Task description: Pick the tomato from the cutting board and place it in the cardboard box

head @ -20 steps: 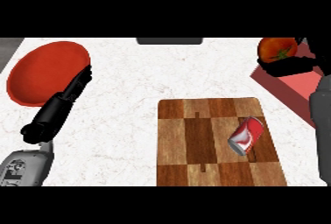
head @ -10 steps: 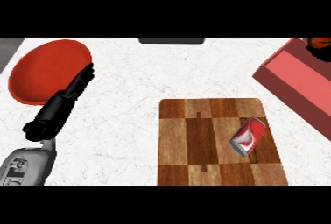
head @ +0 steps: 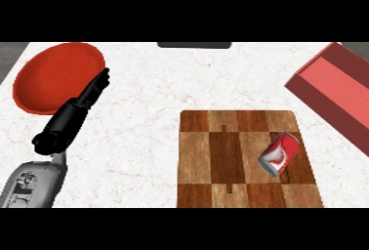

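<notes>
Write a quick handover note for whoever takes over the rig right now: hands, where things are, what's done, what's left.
Left robot hand: open, fingers straight, over the counter beside the red plate, holding nothing.
Right robot hand: not in view.
Cutting board: carries only a red and white can lying on its side; no tomato on it.
Box: at the right edge, its inside mostly out of view.
Done or left: the tomato is not visible, so confirm whether it is in the box.
</notes>
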Robot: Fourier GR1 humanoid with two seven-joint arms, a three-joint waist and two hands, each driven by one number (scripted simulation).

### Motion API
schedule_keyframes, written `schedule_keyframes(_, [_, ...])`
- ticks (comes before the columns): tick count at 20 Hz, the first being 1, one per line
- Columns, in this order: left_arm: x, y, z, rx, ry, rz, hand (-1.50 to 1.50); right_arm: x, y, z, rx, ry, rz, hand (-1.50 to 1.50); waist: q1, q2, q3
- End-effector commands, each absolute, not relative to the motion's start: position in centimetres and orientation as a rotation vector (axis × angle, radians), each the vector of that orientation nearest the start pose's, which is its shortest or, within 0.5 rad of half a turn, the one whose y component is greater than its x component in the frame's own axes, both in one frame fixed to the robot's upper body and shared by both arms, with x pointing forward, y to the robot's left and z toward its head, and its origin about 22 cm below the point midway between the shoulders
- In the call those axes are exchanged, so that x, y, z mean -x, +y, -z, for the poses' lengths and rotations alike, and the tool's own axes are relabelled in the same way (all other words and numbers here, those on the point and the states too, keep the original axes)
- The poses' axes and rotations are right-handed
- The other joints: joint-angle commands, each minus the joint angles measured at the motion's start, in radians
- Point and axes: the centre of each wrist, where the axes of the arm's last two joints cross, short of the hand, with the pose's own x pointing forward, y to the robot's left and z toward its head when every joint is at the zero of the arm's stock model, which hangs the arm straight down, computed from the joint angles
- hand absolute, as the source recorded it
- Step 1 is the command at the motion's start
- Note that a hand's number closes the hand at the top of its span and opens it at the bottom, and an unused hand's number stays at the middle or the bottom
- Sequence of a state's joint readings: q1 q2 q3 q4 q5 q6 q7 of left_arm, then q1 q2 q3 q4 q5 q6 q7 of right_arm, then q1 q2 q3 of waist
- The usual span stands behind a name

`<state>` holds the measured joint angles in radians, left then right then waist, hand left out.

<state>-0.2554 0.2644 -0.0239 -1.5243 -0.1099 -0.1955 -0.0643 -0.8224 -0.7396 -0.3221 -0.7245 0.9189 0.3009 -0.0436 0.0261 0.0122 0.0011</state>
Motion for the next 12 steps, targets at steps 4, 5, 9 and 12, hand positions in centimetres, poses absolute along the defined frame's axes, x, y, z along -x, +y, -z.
schedule_keyframes(4, [-30.1,25.3,-7.5,-0.067,-1.771,0.564,0.00,-37.6,-47.9,-18.7,0.980,-0.877,-0.901,1.50,0.019,0.004,0.001])
schedule_keyframes(5, [-29.5,25.5,-6.7,-0.079,-1.768,0.544,0.00,-36.4,-49.6,-19.6,0.902,-0.884,-0.927,-1.50,0.007,-0.001,0.000])
schedule_keyframes(9, [-30.2,27.5,-7.8,-0.057,-1.760,0.548,0.00,-35.8,-50.6,-18.7,0.785,-1.030,-0.979,-1.50,0.014,0.003,0.002])
schedule_keyframes(12, [-30.9,26.5,-7.4,-0.078,-1.767,0.534,0.00,-36.7,-49.1,-16.6,0.745,-1.235,-0.921,-1.50,-0.004,0.000,0.002])
